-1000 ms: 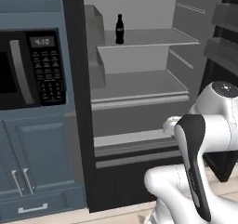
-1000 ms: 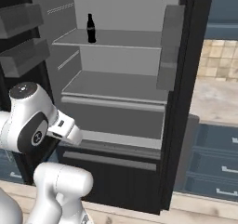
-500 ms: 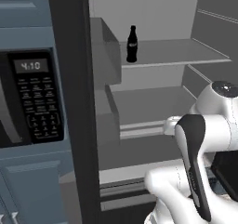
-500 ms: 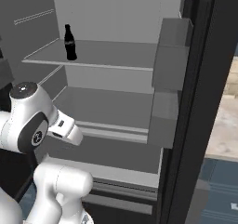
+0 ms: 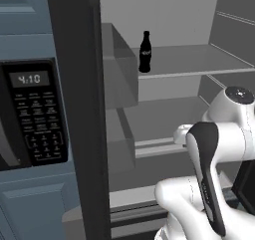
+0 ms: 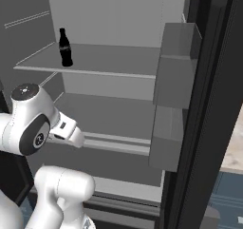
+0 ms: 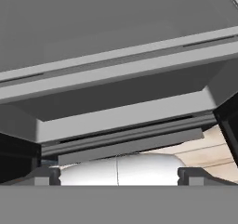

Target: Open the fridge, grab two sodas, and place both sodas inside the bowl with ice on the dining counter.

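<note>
Robot arm parked before the open fridge

The tall black fridge (image 5: 74,109) stands open, one dark glass bottle (image 5: 145,52) upright on its upper grey shelf (image 6: 109,62); the two-finger gripper (image 7: 119,174) hangs low, jaws spread wide, holding nothing.

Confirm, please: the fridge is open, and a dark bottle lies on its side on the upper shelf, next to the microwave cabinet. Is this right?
Not quite. The dark bottle stands upright on the upper shelf, not on its side; both base views show this. The rest holds: the fridge is open, beside the microwave cabinet.
</note>
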